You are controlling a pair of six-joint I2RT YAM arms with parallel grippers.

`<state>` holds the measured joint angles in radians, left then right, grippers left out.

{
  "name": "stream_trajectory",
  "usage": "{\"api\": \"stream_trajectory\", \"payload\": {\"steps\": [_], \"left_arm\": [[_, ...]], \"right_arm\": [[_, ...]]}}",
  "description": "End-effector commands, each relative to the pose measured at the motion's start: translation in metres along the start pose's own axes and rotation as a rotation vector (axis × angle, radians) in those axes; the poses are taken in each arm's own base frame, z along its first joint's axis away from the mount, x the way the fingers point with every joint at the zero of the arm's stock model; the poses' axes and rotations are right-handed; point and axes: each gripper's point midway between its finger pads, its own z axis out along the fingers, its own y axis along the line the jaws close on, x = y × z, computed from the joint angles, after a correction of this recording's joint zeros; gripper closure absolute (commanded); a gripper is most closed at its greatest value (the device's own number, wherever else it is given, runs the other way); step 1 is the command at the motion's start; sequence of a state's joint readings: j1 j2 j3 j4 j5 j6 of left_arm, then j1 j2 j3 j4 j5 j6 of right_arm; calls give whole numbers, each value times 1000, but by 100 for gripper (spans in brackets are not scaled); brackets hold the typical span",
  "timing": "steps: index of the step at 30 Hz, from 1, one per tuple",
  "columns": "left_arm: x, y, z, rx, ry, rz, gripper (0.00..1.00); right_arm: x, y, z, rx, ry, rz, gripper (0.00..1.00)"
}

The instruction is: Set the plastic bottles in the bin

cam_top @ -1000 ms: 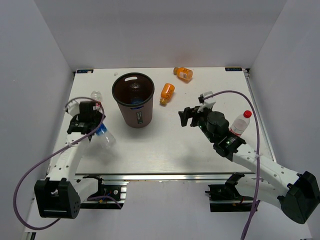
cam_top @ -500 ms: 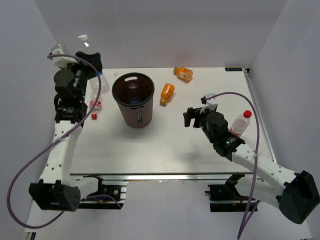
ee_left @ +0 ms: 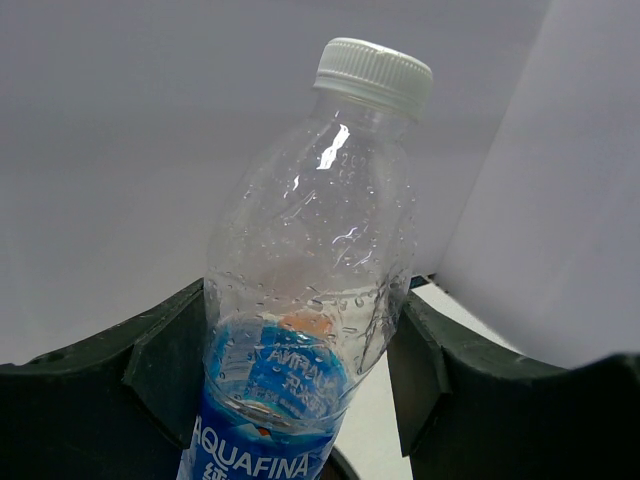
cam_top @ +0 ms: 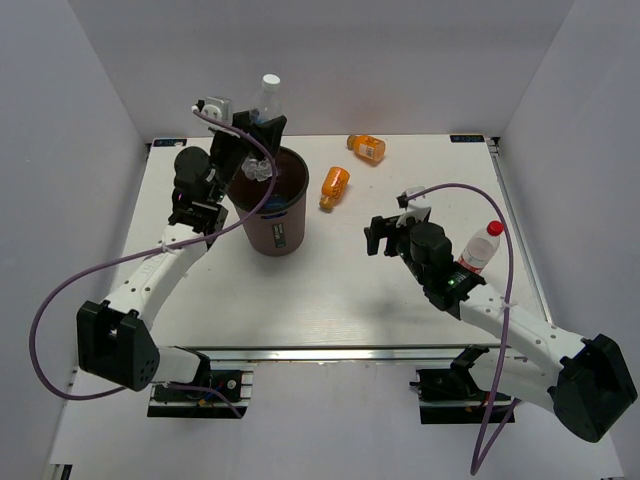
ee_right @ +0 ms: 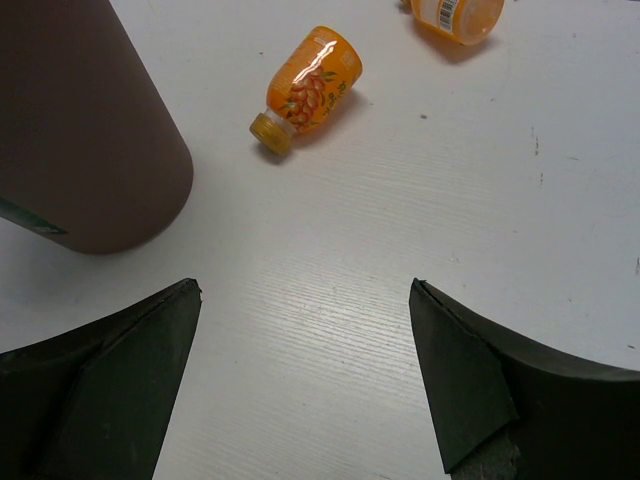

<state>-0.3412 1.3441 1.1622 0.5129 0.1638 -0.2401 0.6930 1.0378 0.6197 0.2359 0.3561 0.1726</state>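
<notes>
My left gripper (cam_top: 250, 135) is shut on a clear plastic bottle (cam_top: 262, 105) with a blue label and a white cap. It holds the bottle upright over the open mouth of the maroon-brown bin (cam_top: 277, 236). In the left wrist view the bottle (ee_left: 310, 250) fills the gap between both fingers of the gripper (ee_left: 292, 355). Something blue lies inside the bin. Two orange bottles (cam_top: 335, 184) (cam_top: 367, 147) lie on the table right of the bin. A red-capped clear bottle (cam_top: 480, 247) stands at the right. My right gripper (cam_top: 378, 234) hovers open with nothing in it over bare table (ee_right: 305, 290).
In the right wrist view the bin (ee_right: 80, 130) is at the upper left, with the nearer orange bottle (ee_right: 310, 88) and the farther one (ee_right: 455, 18) ahead. White walls close in the table on the left, back and right.
My left arm has lifted the blue-labelled bottle from low at the table's left side, up past the back left, to above the bin. The right arm has barely moved.
</notes>
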Motion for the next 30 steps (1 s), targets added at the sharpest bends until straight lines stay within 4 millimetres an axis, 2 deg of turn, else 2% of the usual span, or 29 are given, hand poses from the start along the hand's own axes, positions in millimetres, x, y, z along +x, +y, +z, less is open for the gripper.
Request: {"api": "stream_trajectory", "payload": {"steps": [1,4,5,6,8,9,10,11,12,14,16,20,26,27,28,30], "left_arm": [[-4,8,-3,-19,-45,40,59],[10,16,-13,-65,-23,16,57],[4,16,-17,-69,-52,22,41],[19,17,-24,-78,-31,19,38],[19,19,-31,-89,-57,20,38],[28,21,-35,-99,-41,13,38],[29,22,-37,-101,-40,12,34],[29,21,-38,-97,-50,15,26],[33,22,-44,-104,-49,13,25],[30,23,-48,-109,-73,16,25],[32,24,-54,-120,-83,7,14],[26,23,-61,-127,-113,-10,3],[18,26,-75,-161,-143,-28,2],[14,24,-78,-159,-152,-35,2],[6,22,-82,-162,-170,-41,2],[-1,22,-87,-175,-175,-57,2]], "right_arm": [[-6,-2,-1,0,-35,-4,11],[-7,-2,-1,-2,-37,-3,11],[-6,-2,0,-7,-35,-5,11],[-6,-2,0,-8,-36,-3,11],[-5,0,0,-19,-32,-5,11],[-4,1,1,-21,-28,-6,11],[-3,1,1,-20,-24,-7,11],[-4,2,1,-22,-25,-6,11],[-5,0,2,-19,-26,-6,11],[-6,1,2,-18,-30,-6,11],[-8,1,4,-17,-39,-3,11],[-17,4,13,-16,-38,24,11],[-38,6,38,48,-48,191,11],[-33,5,47,67,-23,201,11],[-51,3,53,104,-52,257,11],[-39,-4,68,174,5,290,11]]}}
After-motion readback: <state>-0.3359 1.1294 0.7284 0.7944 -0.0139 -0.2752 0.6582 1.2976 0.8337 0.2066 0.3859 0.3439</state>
